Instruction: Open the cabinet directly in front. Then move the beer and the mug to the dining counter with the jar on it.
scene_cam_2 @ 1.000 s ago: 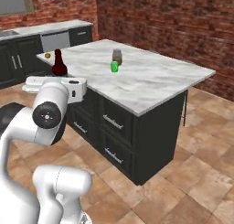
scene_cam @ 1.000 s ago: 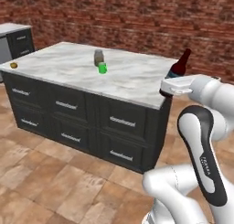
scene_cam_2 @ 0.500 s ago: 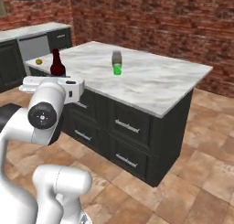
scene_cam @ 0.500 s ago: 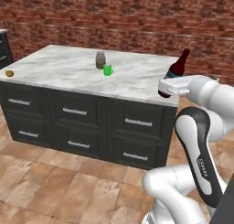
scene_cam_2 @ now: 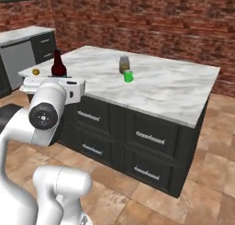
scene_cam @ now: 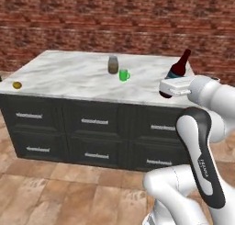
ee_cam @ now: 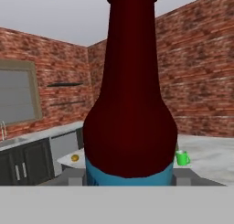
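The tool (scene_cam: 170, 87) is clamped on the slim dark red-brown glass beer bottle with a blue label (scene_cam: 178, 71), holding it tilted in the air at the near right corner of the long marble-topped bench with dark drawers (scene_cam: 69, 77). In the right base view the bottle (scene_cam_2: 58, 64) rises just behind the white hand at the bench's left end. In the hand view its body (ee_cam: 130, 104) stands close before the lens. On the bench top, the bright green mug (scene_cam: 123, 75) stands just beside the small clear glass jar with a greyish lid (scene_cam: 113, 64). A small yellow round thing (scene_cam: 17, 85) lies near the far left edge, well apart from them.
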Available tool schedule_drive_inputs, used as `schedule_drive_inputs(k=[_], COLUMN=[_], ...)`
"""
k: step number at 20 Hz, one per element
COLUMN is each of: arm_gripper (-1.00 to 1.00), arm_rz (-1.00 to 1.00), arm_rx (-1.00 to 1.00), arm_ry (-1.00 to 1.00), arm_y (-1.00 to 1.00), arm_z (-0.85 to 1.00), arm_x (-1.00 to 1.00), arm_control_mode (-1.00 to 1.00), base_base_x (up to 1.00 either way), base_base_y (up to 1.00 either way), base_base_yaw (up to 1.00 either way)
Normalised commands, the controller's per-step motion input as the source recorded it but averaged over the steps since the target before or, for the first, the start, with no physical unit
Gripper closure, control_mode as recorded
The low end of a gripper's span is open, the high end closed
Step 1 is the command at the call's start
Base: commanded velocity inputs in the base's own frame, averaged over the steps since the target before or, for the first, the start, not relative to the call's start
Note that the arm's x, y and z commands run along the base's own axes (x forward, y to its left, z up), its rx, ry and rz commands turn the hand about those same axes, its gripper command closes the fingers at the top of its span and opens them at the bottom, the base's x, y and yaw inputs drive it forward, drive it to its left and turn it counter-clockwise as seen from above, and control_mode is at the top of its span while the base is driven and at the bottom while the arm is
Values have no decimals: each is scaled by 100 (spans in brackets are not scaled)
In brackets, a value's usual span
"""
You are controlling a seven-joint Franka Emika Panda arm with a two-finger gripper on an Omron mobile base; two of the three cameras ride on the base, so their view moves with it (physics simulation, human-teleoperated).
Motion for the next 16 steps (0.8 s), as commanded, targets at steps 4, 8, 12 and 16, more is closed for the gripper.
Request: schedule_drive_inputs(k=[4,8,12,16], arm_gripper=[100,100,100,100], arm_rz=[0,0,0,0], arm_rx=[0,0,0,0], arm_ry=[0,0,0,0], arm_y=[0,0,0,0], arm_z=[0,0,0,0], arm_x=[0,0,0,0], arm_control_mode=[100,100,100,100], base_base_x=[38,42,84,100], base_base_y=[100,72,20,3], base_base_yaw=[-26,-21,-18,-16])
